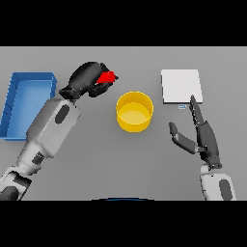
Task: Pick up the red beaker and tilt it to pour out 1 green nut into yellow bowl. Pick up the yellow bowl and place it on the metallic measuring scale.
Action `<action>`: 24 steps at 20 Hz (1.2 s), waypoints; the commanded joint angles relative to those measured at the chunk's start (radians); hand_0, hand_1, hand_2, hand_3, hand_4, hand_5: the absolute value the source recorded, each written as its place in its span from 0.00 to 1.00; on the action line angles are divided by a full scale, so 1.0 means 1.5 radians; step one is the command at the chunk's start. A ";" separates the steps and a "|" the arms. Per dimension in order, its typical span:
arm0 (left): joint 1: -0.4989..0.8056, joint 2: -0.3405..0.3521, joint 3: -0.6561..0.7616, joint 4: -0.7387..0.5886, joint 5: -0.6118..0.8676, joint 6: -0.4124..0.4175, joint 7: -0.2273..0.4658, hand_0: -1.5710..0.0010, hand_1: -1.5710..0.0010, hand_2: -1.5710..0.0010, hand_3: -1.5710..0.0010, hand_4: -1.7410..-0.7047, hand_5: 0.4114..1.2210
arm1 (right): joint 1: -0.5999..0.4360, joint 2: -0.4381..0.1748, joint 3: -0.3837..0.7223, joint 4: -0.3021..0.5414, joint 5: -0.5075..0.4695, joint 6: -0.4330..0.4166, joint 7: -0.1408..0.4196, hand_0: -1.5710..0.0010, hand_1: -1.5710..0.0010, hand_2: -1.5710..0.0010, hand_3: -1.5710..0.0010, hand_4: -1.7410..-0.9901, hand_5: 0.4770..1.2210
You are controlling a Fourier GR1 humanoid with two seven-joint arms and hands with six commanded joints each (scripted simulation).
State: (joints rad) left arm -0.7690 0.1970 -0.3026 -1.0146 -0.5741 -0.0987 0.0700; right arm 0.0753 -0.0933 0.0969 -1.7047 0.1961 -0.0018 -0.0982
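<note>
A blue tray (28, 80) is being shown at the far left of the grey counter (96, 159), its long sides running away from the viewer and its raised walls enclosing a flat blue floor. The nearer corner of the tray is being hidden from view. The counter is being seen as plain and unmarked.

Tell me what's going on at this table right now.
The robot's left hand is curled round the red beaker, held up and left of the yellow bowl. No green nut is visible in the bowl. The right hand hovers open above the table, just in front of the metallic measuring scale, which has nothing on it. A blue bin sits at the far left.
</note>
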 commanded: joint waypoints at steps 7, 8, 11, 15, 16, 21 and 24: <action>-0.084 0.024 -0.139 0.045 -0.167 -0.086 0.023 0.00 0.00 0.00 0.05 0.04 0.98 | 0.010 0.003 0.001 -0.005 -0.009 0.007 0.008 1.00 1.00 1.00 1.00 0.73 0.27; -0.099 0.032 -0.158 0.053 -0.188 -0.100 0.012 0.00 0.00 0.00 0.09 0.04 0.98 | 0.006 0.003 -0.001 -0.006 -0.014 0.008 0.018 1.00 1.00 1.00 1.00 0.73 0.27; -0.147 0.030 -0.210 0.085 -0.240 -0.138 -0.012 0.00 0.00 0.00 0.14 0.02 0.99 | 0.012 0.017 -0.006 0.002 -0.031 0.009 0.014 1.00 1.00 1.00 1.00 0.72 0.24; -0.193 0.022 -0.264 0.121 -0.286 -0.161 -0.064 0.00 0.00 0.00 0.11 0.02 1.00 | 0.011 0.019 -0.008 0.004 -0.033 0.007 0.004 1.00 1.00 1.00 1.00 0.69 0.20; -0.194 0.016 -0.280 0.123 -0.298 -0.160 -0.073 0.00 0.00 0.00 0.09 0.02 1.00 | 0.016 0.018 -0.004 0.005 -0.020 0.002 -0.002 1.00 1.00 1.00 1.00 0.69 0.19; -0.250 0.023 -0.345 0.155 -0.366 -0.165 -0.120 0.00 0.00 0.00 0.03 0.01 1.00 | 0.012 0.019 -0.007 0.003 -0.008 -0.014 -0.004 1.00 1.00 1.00 1.00 0.73 0.14; -0.275 0.017 -0.391 0.168 -0.410 -0.160 -0.139 0.00 0.00 0.00 0.02 0.00 1.00 | 0.010 0.020 -0.006 0.004 -0.005 -0.017 0.000 1.00 1.00 1.00 1.00 0.77 0.12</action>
State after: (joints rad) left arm -1.1811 0.2227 -0.8894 -0.7629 -1.1881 -0.3397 -0.1393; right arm 0.0907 -0.0631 0.0880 -1.6994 0.1893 -0.0274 -0.0987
